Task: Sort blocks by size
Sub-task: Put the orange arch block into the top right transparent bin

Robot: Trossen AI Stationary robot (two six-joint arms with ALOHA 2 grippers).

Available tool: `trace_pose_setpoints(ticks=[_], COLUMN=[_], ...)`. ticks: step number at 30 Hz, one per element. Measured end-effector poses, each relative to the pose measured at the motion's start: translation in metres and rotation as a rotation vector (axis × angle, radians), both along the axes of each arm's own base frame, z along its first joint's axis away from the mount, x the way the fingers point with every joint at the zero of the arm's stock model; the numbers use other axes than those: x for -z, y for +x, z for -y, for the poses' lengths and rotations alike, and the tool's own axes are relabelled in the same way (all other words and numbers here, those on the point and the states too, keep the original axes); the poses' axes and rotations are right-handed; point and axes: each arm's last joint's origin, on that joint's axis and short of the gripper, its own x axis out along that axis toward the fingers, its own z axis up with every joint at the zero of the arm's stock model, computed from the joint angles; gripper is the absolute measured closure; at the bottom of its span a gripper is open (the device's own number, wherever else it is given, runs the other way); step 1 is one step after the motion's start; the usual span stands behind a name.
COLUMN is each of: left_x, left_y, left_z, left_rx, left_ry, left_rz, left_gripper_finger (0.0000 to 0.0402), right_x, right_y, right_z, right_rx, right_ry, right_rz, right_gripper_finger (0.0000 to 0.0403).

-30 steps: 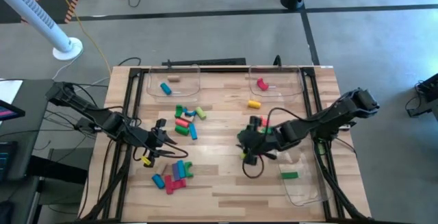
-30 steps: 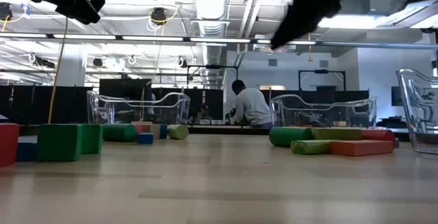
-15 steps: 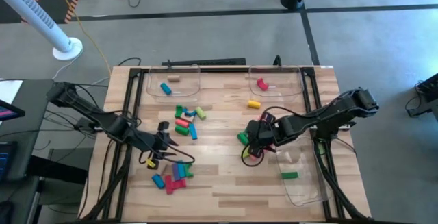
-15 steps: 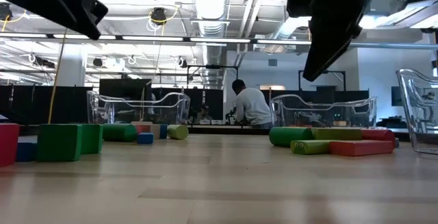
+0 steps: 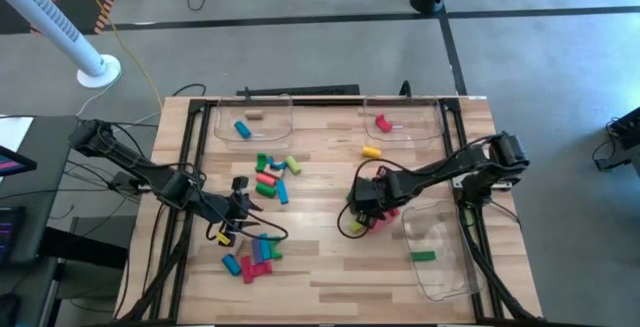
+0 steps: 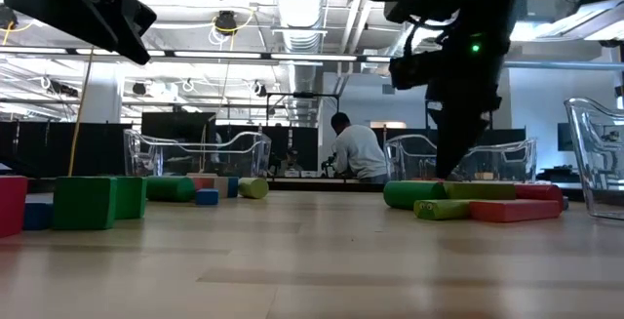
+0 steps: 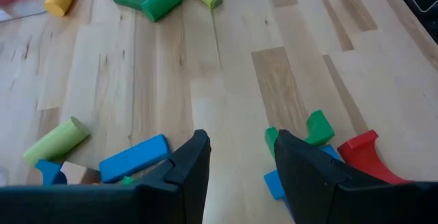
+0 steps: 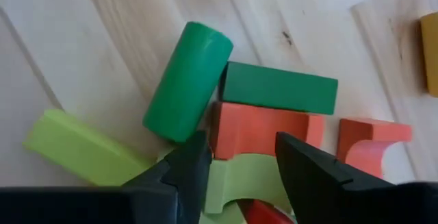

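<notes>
Blocks lie in several groups on the wooden worktop [image 5: 320, 257]. Right-of-centre cluster [image 5: 370, 207] sits under the right gripper [image 8: 236, 161] — wrist view shows a green cylinder [image 8: 187, 81], a dark green bar [image 8: 279, 87], an orange-red arch piece [image 8: 263, 131], a pale green bar [image 8: 82, 148], a pale green arch [image 8: 239, 179] right between the jaws. Right jaws stand partly open, straddling the arch pieces, nothing gripped that I can tell.

Central cluster [image 5: 272, 174] of green, red and blue pieces, at about 10 o'clock from worktop centre. Lower-left cluster [image 5: 252, 255] — blue, red, pink, green — at 7 o'clock. Left gripper [image 5: 236, 210] hovers between these two groups; its jaws stand partly open and empty, a blue bar [image 7: 133, 159] and a red arch [image 7: 366, 157] just beside them.

A lone yellow cylinder [image 5: 371, 151] at 1 o'clock.

Clear trays: far left tray [image 5: 252, 120] holds a blue and a tan piece; far right tray [image 5: 405, 119] holds a red-pink piece; near right tray [image 5: 440, 257] holds a green bar [image 5: 423, 256].

Low view: a person [image 6: 359, 151] in the room beyond
</notes>
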Motion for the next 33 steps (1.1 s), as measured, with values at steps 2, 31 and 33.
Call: trace_pose_setpoints(ticks=[2, 31, 33], left_x=[0.0, 0.0, 0.0], left_y=[0.0, 0.0, 0.0], left_z=[0.0, 0.0, 0.0], left_rx=[0.0, -0.013, -0.014], left_ry=[0.0, 0.003, 0.002], left_rz=[0.0, 0.005, 0.004], left_gripper_finger=[0.0246, 0.0246, 0.0246], right_x=[-0.002, -0.007, -0.014], right_y=[0.0, 0.007, 0.005], right_z=[0.004, 0.014, 0.012], right_rx=[0.011, -0.062, -0.073], right_ry=[0.005, 0.12, 0.122], right_rz=[0.012, 0.05, 0.079], right_gripper_finger=[0.0216, 0.0336, 0.0336])
